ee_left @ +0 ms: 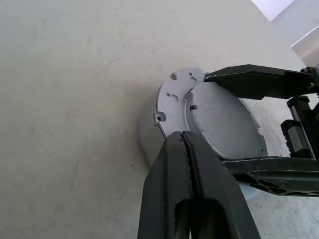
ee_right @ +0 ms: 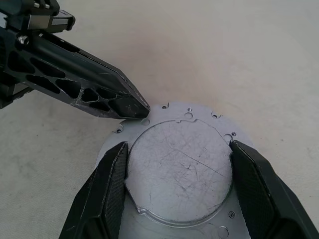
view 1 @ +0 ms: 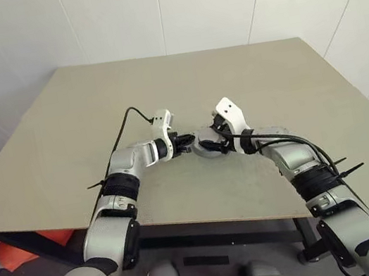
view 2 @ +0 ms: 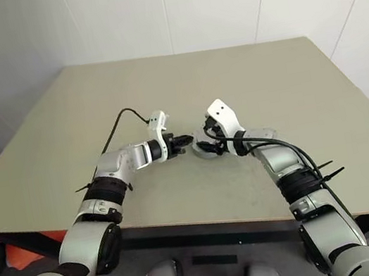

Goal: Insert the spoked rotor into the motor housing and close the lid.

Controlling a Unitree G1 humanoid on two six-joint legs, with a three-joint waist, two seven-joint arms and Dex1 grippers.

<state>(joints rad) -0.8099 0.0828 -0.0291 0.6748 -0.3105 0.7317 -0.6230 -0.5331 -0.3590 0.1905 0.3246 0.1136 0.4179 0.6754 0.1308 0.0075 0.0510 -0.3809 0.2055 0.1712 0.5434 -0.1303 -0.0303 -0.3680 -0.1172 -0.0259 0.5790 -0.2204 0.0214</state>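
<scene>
**Two grippers meet at one silver housing**

The left gripper [ee_left: 185, 137] has its two black fingers pressed together, clenched on nothing, tips touching the flange of the motor housing [ee_right: 182, 169]. The right gripper [ee_right: 179, 164] grasps that housing, one finger [ee_right: 107, 189] on each side of its raised round face. One housing can be counted, at the centre of the head views on the tan table [view 1: 65, 152]. Its underside, windings and lower rim are hidden or cut off.
</scene>
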